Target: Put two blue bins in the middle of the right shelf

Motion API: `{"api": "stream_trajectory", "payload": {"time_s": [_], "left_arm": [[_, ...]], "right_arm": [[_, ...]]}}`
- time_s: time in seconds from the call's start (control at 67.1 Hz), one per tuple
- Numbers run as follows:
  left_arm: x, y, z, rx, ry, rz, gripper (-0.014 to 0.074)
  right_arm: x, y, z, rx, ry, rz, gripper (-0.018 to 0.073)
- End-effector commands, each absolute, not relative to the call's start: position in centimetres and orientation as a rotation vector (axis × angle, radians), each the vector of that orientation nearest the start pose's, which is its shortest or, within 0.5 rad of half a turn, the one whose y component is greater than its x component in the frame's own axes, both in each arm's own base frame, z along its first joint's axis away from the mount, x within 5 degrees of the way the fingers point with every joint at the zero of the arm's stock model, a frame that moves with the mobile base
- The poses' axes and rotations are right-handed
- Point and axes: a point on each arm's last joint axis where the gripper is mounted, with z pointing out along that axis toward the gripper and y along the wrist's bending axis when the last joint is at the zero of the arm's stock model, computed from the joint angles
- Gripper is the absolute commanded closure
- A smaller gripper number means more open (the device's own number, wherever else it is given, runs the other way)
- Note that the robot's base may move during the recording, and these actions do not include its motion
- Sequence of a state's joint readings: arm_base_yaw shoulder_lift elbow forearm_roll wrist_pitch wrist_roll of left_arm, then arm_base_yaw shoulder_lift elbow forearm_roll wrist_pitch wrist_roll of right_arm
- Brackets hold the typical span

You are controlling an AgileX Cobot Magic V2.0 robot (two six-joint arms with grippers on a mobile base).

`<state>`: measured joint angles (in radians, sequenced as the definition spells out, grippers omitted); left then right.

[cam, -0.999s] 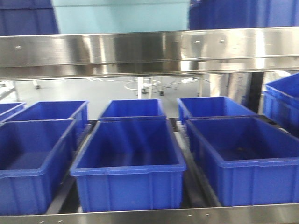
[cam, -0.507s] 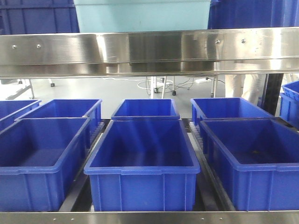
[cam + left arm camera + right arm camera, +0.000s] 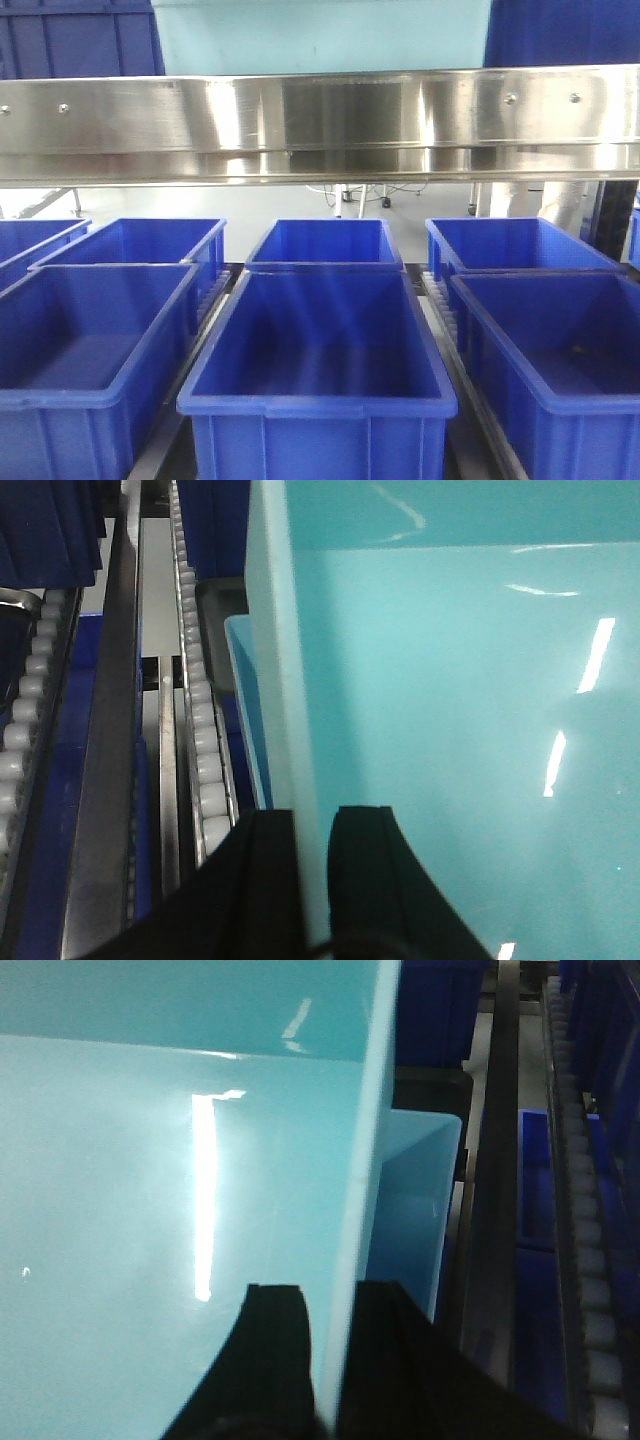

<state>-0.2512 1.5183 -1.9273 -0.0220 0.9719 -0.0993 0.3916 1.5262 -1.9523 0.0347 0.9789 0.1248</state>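
While both arms carried it, the pale blue bin point(image 3: 320, 35) sat in the upper centre of the front view, just above the brushed-steel front rail point(image 3: 150, 115) of the right shelf point(image 3: 437, 300). Dark blue bins point(image 3: 320, 370) filled the tier below. Whether it rested on anything could not be told.

At the lower edge of the left wrist view, the left fingers point(image 3: 265, 890) were closed narrowly on the bin's side wall, one inside and one outside. The right fingers point(image 3: 272, 1360) pinched the opposite wall the same way. A second pale blue bin point(image 3: 415, 1200) showed just under the first and seemed nested beneath it, above the white roller tracks point(image 3: 205, 770).

Both bins looked like empty, stiff moulded plastic, so probably light. The glossy walls likely gave little friction, and a thin wall pinched at one spot could twist. Opposite side walls near the rim seemed the soundest hold, kept level so that the lower bin would not slide out.
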Motion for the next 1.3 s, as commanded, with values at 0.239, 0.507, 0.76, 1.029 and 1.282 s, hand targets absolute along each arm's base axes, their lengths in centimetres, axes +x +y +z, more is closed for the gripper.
{"api": "stream_trajectory", "payload": {"time_s": [0.239, 0.507, 0.76, 1.029, 1.282], "left_arm": [[29.84, -8.19, 51.60, 0.163, 1.976, -0.280, 0.0708], [29.84, -8.19, 51.60, 0.163, 1.976, -0.280, 0.0708], [29.84, -8.19, 51.60, 0.163, 1.976, -0.280, 0.0708], [29.84, -8.19, 51.60, 0.163, 1.976, -0.280, 0.0708], [29.84, -8.19, 51.60, 0.163, 1.976, -0.280, 0.0708]], "right_arm": [[28.61, 12.08, 51.90, -0.278, 1.967, 0.370, 0.0712], [28.61, 12.08, 51.90, -0.278, 1.967, 0.370, 0.0712], [28.61, 12.08, 51.90, -0.278, 1.967, 0.370, 0.0712], [28.61, 12.08, 51.90, -0.278, 1.967, 0.370, 0.0712], [28.61, 12.08, 51.90, -0.278, 1.967, 0.370, 0.0712]]}}
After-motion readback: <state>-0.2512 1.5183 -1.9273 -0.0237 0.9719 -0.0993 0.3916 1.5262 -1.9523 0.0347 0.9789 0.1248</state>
